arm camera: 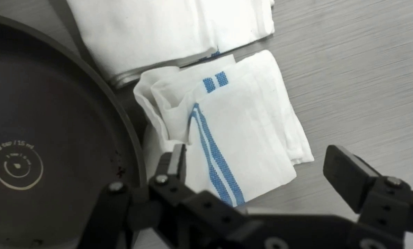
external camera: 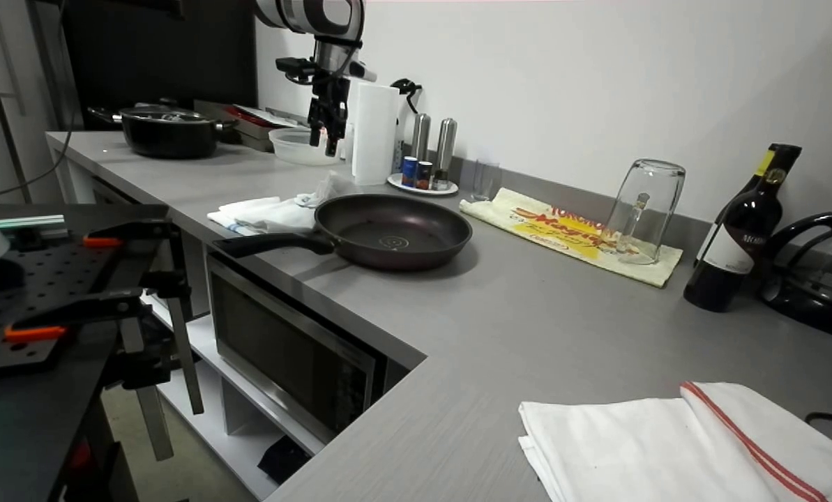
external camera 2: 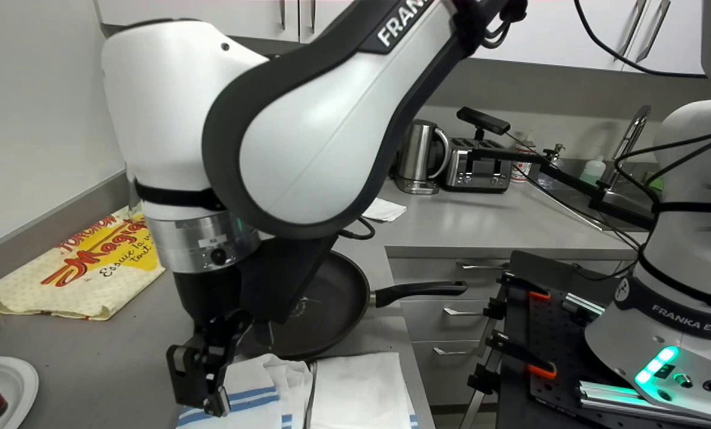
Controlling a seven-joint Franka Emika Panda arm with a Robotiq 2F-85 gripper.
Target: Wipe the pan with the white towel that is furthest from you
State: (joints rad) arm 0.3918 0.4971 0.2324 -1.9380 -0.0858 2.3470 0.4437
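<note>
A dark frying pan (external camera: 393,233) stands on the grey counter and also shows in the wrist view (arm camera: 64,114). Beside it lie two folded white towels with blue stripes. The rumpled towel (arm camera: 241,121) lies further from the robot's base, and also shows in an exterior view (external camera 2: 254,387). The flatter towel (arm camera: 151,31) lies at the counter's front edge (external camera 2: 361,387). My gripper (arm camera: 258,164) is open and empty, above the rumpled towel's edge. It shows in both exterior views (external camera: 323,143) (external camera 2: 200,390), raised above the counter. The arm partly hides the pan in an exterior view.
A white towel with red stripes (external camera: 639,446) lies on the counter's other wing. A paper towel roll (external camera: 375,136), a plate with shakers (external camera: 395,183), a yellow cloth (external camera: 541,226), a glass jug (external camera: 646,209) and a wine bottle (external camera: 733,237) stand along the wall.
</note>
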